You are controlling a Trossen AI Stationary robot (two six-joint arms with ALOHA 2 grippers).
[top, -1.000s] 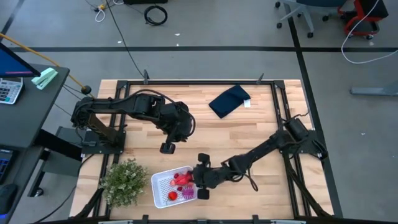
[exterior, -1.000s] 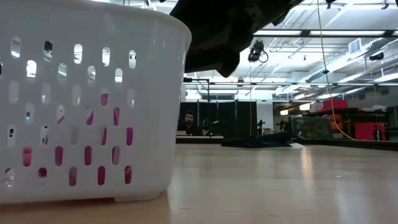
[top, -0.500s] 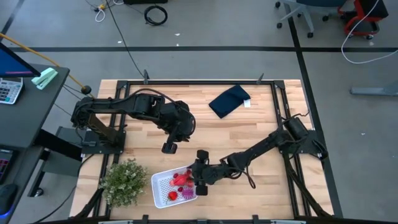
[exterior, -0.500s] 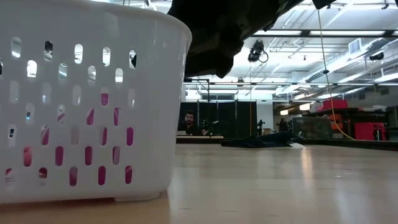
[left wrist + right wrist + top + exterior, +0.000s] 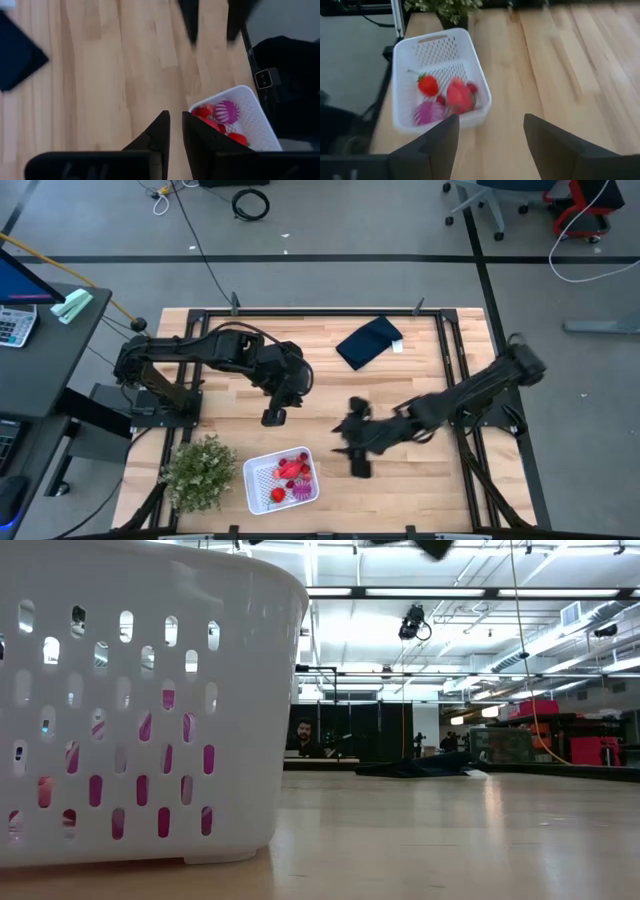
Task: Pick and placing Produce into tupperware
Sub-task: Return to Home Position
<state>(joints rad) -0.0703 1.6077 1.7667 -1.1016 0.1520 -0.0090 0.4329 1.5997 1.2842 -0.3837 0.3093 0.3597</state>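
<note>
Fruit (image 5: 291, 470) fills the white container (image 5: 259, 478); the right pincer (image 5: 360, 465), fingers apart, hangs near it, the left pincer (image 5: 272, 417) together, farther off.

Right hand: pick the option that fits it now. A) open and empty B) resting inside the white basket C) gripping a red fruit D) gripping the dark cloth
A: in the right wrist view the right hand has its fingers wide apart with nothing held between them, over the table, while the fruits lie in the white basket.
</note>
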